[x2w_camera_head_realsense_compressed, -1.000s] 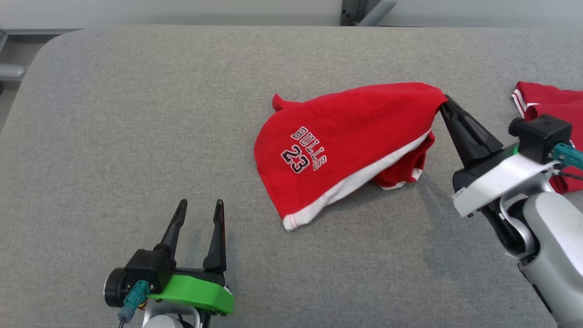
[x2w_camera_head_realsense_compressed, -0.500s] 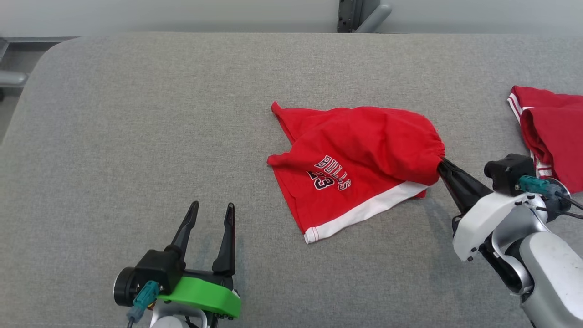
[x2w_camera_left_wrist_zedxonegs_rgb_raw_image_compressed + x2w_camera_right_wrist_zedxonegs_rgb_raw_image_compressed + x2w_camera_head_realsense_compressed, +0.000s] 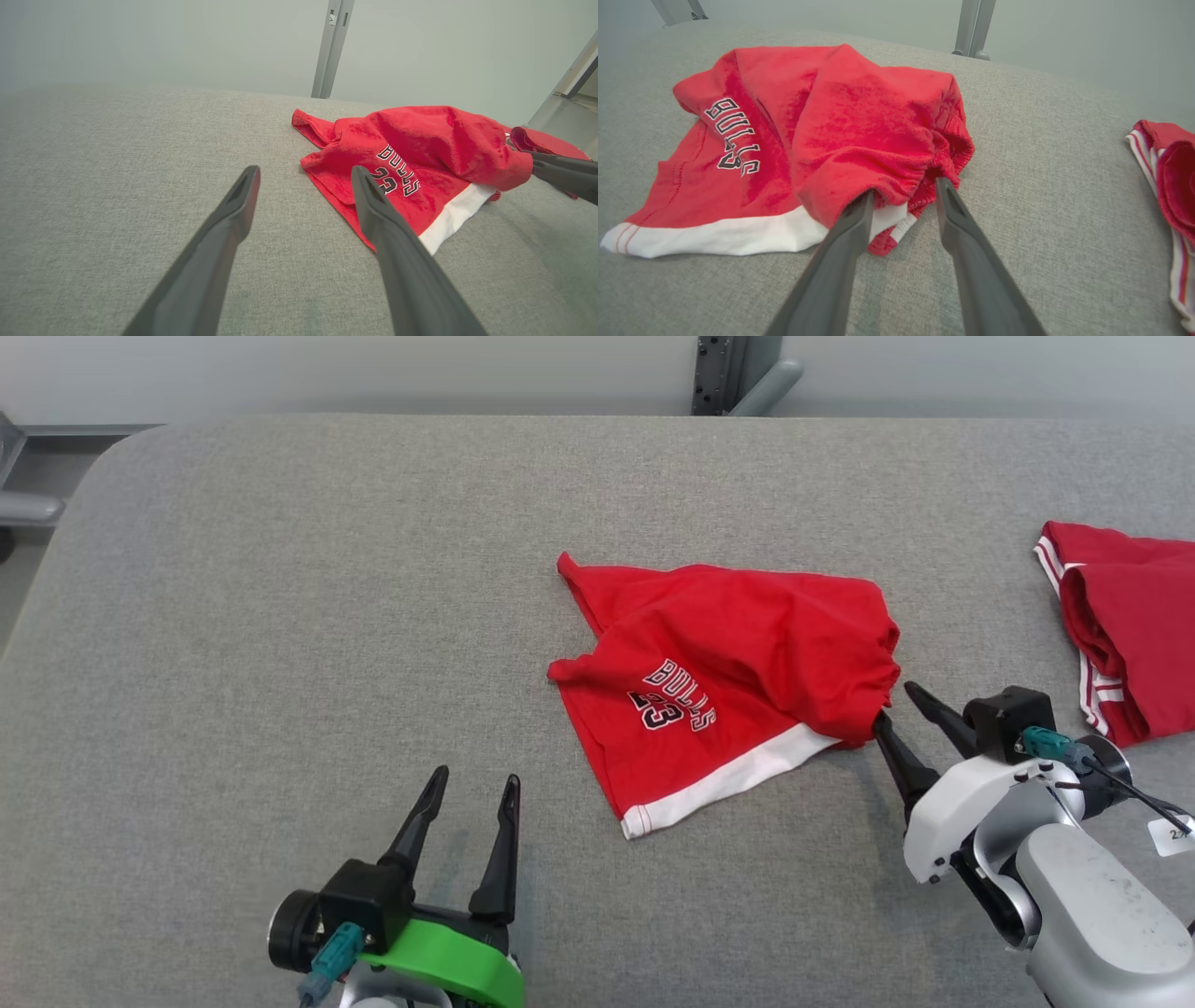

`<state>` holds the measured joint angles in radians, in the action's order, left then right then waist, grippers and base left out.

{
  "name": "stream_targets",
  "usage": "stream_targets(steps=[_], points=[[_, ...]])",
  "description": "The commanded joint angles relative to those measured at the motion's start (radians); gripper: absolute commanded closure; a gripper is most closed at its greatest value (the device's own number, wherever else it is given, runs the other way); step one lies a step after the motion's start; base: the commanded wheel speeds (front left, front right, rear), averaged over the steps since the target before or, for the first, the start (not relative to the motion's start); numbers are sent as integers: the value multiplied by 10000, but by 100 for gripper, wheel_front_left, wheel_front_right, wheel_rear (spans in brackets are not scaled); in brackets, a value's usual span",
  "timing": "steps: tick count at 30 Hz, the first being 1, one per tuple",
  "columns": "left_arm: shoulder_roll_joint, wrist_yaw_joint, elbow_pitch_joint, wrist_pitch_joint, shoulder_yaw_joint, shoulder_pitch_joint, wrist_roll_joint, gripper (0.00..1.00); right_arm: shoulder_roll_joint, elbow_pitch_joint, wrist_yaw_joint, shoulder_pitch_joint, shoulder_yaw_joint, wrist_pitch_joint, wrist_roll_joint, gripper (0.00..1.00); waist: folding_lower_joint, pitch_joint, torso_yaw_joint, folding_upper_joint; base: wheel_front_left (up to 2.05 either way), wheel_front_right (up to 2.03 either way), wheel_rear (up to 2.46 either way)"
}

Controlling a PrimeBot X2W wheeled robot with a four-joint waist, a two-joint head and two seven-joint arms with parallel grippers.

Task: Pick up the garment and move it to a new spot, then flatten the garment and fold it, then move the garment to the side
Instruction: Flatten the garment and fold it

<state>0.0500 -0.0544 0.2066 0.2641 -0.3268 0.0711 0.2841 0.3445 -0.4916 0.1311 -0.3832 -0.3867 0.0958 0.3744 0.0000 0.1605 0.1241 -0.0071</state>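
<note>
On the table [image 3: 280, 569], a red cloth [image 3: 1130, 616] lies right of the garment [image 3: 747, 644].

1. The left gripper [image 3: 476, 775] hovers at lower left, fingers spread, pointing up the head view.
2. The right gripper [image 3: 896, 705] is parted too, fingers angled up-left; one tip seems partly hidden.

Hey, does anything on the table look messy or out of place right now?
Yes. The red shorts lie crumpled on the table: the waistband end is bunched and flopped over the lettered leg, so they're not flat. The right claw sits open at that bunched edge. Nothing looks torn or spilled.
</note>
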Motion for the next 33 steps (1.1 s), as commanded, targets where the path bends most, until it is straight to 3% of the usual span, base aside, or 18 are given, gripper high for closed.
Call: stream_targets(steps=[1,12,28,31,32,33], points=[[14,-92,52,4,-169,-89,-53,0,-34,-21,-10,3,85,277,101,0,0,-68,-214,71,0,0,0],[25,-423,873,3,-1410,334,496,0,-354,1086,-10,721,1730,1137,-333,0,0,7,-1104,71,0,0,0],[28,-452,4221,2,-2147,1889,1453,0,-1558,3055,-10,1344,3200,1400,-1175,0,0,438,-2057,71,0,0,0],[29,-422,4517,-6,-2220,2093,1655,81,-1646,3204,-9,1416,3363,1404,-1244,0,0,489,-2106,71,0,0,0],[28,-393,4553,-6,-2218,2163,1681,100,-1663,3244,-9,1448,3419,1403,-1252,0,0,500,-2109,71,0,0,0],[28,-366,4539,-6,-2179,2220,1700,100,-1683,3281,-9,1487,3473,1400,-1266,0,0,506,-2100,71,0,0,0]])
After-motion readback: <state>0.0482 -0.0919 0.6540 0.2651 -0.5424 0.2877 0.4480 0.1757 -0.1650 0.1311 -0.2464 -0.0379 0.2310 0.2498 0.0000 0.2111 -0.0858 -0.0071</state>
